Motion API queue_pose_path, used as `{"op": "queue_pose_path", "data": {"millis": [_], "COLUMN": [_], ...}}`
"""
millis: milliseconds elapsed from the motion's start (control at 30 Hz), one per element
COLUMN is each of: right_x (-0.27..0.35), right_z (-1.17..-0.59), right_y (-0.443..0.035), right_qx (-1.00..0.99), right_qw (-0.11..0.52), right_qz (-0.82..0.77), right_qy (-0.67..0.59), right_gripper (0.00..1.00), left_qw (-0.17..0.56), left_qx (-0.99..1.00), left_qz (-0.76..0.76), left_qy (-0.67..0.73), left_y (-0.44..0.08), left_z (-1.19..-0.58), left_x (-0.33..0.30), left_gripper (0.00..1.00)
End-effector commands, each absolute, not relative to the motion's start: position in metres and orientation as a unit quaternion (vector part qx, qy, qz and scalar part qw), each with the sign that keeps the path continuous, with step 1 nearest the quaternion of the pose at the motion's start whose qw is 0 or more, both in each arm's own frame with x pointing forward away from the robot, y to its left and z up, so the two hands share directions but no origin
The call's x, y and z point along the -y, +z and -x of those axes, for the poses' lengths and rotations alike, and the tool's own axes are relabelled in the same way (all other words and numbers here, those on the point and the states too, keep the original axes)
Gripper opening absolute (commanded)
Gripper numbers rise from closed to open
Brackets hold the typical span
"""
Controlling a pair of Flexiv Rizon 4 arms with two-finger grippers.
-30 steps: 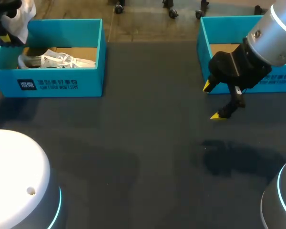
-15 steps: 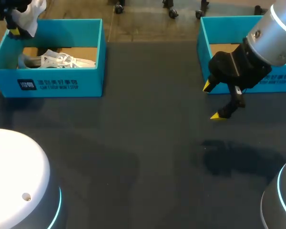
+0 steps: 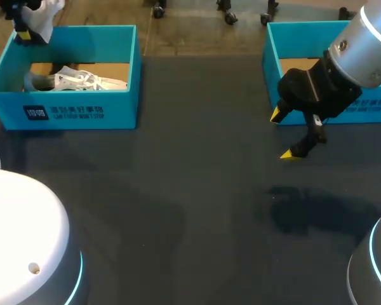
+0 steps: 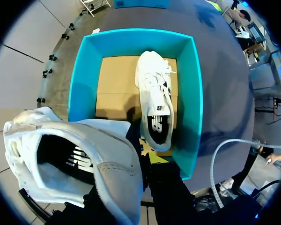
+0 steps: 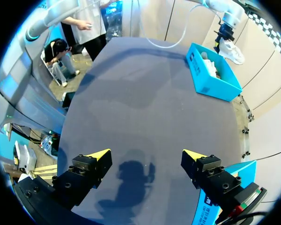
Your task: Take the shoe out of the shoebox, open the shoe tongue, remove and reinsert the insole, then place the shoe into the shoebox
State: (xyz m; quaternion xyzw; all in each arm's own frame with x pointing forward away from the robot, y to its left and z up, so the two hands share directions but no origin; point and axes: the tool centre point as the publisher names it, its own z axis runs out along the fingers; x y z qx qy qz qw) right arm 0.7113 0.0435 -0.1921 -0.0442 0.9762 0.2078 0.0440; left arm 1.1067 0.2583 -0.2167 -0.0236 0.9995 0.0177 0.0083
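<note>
Right gripper (image 3: 282, 135) over the dark table (image 3: 197, 190), fingers spread wide, just beside an open blue box (image 3: 270, 44), across the table the blue shoebox (image 3: 82, 114) with a white sneaker (image 3: 76, 81) inside, above its far corner the left gripper (image 3: 22, 28) pinching the lifted shoe (image 3: 47, 16).

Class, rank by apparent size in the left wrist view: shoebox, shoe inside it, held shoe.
1. shoebox and held shoe: alike; the shoe's nearness to the camera makes this unsure
2. shoe inside the box
</note>
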Motion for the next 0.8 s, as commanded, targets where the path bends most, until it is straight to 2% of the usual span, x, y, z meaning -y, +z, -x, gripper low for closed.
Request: {"op": "queue_pose_path", "data": {"millis": [33, 467, 800], "right_x": [-0.045, -0.045, -0.045], "right_z": [-0.712, -0.712, -0.712], "right_y": [-0.193, -0.193, -0.193], "right_qx": [-0.976, -0.976, -0.976], "right_qw": [0.044, 0.044, 0.044], "right_qz": [0.044, 0.044, 0.044], "right_qy": [0.207, 0.207, 0.207], "right_gripper": [1.00, 1.00, 1.00], "left_qw": [0.009, 0.009, 0.014], "left_qx": [-1.000, -0.999, -0.972], "left_qz": [0.024, 0.023, -0.226], "left_qy": [0.018, 0.021, 0.056], "left_y": [-0.215, -0.215, -0.216], "left_z": [-1.106, -1.110, -1.123], "left_x": [-0.259, -0.263, -0.297], "left_gripper": [0.00, 0.00, 0.00]}}
